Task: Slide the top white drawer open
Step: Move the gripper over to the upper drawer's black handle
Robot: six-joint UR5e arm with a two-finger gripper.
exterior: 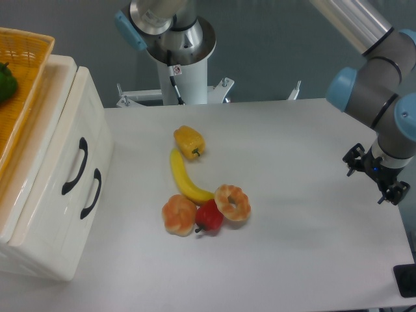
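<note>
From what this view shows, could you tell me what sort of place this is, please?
Probably a robot lab test bench rather than a kitchen. A robot arm is mounted beside a bare white table, the food on it looks like plastic toys, and a small white drawer cabinet stands there, both drawers shut.

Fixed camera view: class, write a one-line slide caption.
Robot hand hovers at table's right edge, far from the closed top white drawer; toy food lies between.

White table point(312, 247) fills most of the view — matte, evenly lit, soft shadows only — with a plain grey-teal floor point(273, 45) behind it, a white metal frame point(140, 96) along the far edge, dark strip at right.
</note>
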